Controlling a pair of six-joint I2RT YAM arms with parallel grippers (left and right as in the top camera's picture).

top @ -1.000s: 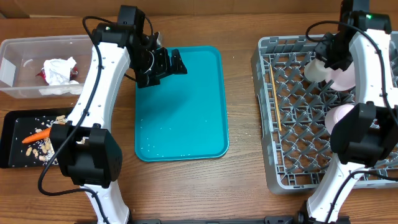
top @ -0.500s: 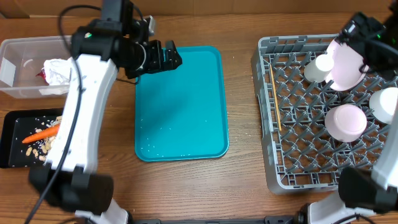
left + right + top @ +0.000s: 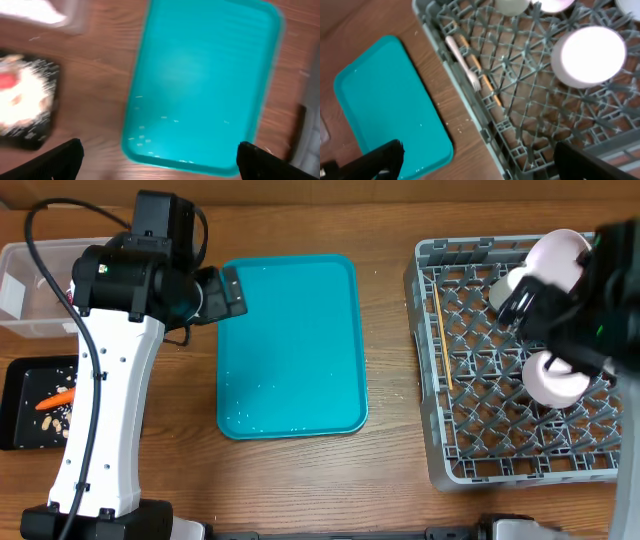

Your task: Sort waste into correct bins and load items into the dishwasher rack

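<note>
teal tray (image 3: 290, 345) lies midway on the worktop (image 3: 390, 480), left pincer (image 3: 160, 160) spread wide at its far-left corner; right pincer (image 3: 481, 161), spread wide, hangs over the grey rack (image 3: 480, 430) at the right edge.

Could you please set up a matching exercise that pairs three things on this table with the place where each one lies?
Things:
1. orange carrot
2. wooden chopsticks
3. white crumbs

Places:
A. on the teal tray
B. in the black tray
C. in the grey dishwasher rack

Right pairs: 1-B, 2-C, 3-A
</note>
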